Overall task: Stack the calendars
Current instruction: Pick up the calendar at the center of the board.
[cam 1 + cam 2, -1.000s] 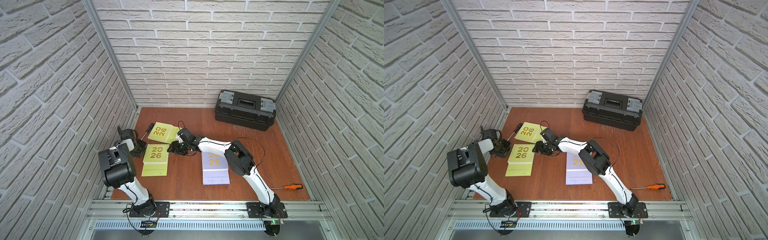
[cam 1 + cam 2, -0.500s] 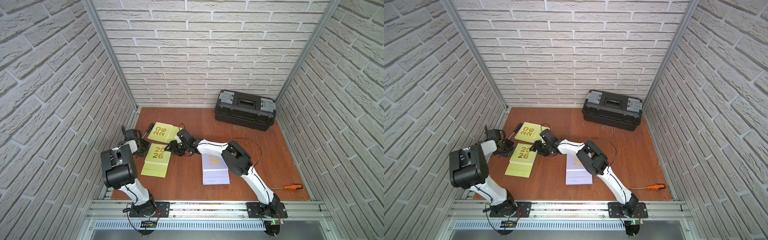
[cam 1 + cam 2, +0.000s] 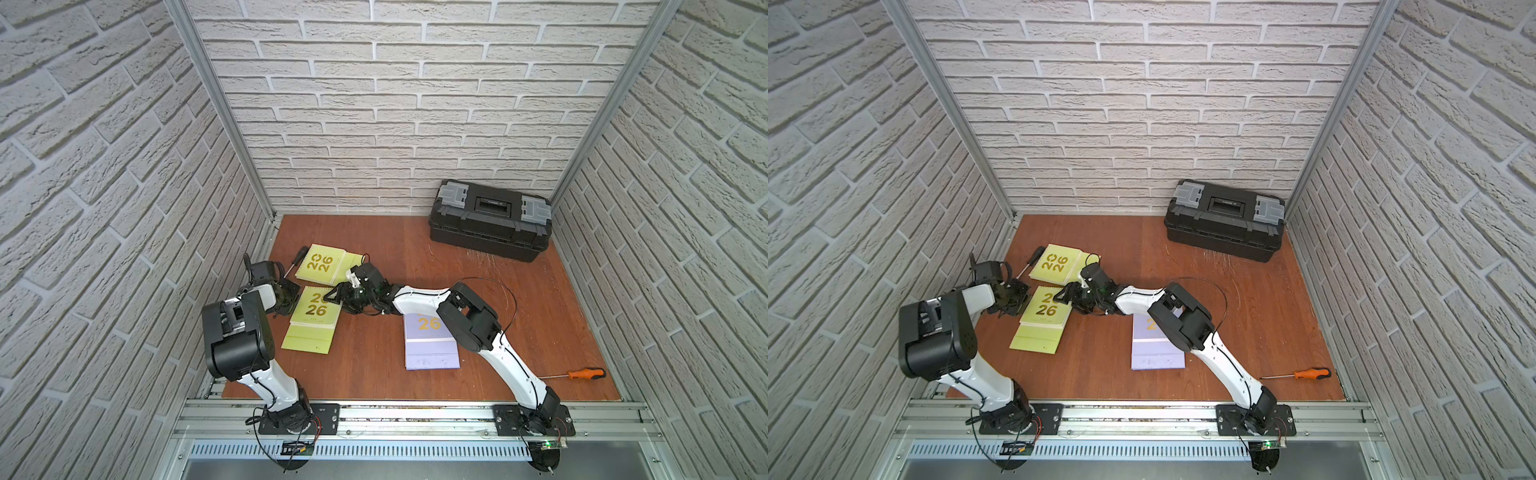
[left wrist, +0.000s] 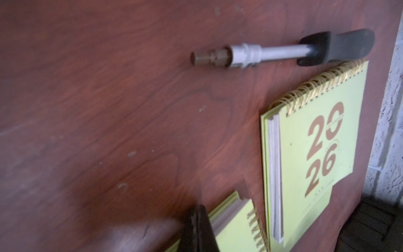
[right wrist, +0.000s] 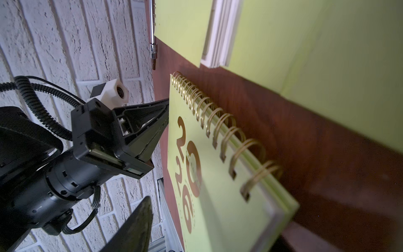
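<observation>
change: near lime calendar (image 3: 314, 309) has twisted askew; my left hand (image 5: 166, 113) has closed in on it.
left hand: pressed together, tip on its edge.
right hand (image 3: 334, 296): spread at its spiral corner.
calendar: flat on tabletop (image 3: 374, 365), unstacked; probably being lined up.

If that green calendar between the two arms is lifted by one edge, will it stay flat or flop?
It will probably flop: the green calendar is a pad of pages on a wire spiral, with a flap spread beyond it. It looks thin, so likely light. Pushed, it should slide on the smooth table, not tip.
</observation>
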{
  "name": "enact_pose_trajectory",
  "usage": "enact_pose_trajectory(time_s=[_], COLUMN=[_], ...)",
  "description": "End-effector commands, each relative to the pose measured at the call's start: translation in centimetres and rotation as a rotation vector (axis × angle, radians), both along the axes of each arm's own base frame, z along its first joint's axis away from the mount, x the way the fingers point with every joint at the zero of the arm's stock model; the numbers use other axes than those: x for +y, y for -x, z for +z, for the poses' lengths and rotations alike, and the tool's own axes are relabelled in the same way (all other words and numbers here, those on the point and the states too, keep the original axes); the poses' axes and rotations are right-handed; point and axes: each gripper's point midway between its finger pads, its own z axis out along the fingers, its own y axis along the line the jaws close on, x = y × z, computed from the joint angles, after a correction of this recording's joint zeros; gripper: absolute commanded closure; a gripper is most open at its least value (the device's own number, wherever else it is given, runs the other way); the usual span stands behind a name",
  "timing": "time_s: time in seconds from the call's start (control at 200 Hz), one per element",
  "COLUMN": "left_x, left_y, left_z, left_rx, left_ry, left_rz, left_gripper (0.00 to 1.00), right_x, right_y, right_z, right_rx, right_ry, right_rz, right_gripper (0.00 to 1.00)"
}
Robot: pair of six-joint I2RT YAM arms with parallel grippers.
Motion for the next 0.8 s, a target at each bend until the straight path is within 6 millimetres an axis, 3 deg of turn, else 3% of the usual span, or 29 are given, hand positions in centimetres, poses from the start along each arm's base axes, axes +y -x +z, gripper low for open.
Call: enact_pose_trajectory(time_s=[0.0,0.27,0.795], left_x=[-2.5,-2.8,-3.8], left_y=[5.8,5.5,7.0], left_z=[-3.6,-3.2,-2.4], left_rx=[0.240,0.209,0.176], left_ry=[0.076,0.096,0.125], left_rz=[-0.016,0.005,0.022], left_gripper=[1.00,1.00,1.00], right_x=[0.9,-0.9,-1.2], right_y=[0.5,-0.3,-2.0], right_z=[4.3,4.5,6.2], right_rx=[-0.080,-0.120,-0.182], right_ry=[-0.093,-0.073,-0.104], right_rz=[0.006,-0.089,-0.185], right_gripper=[0.44,0.50,0.61])
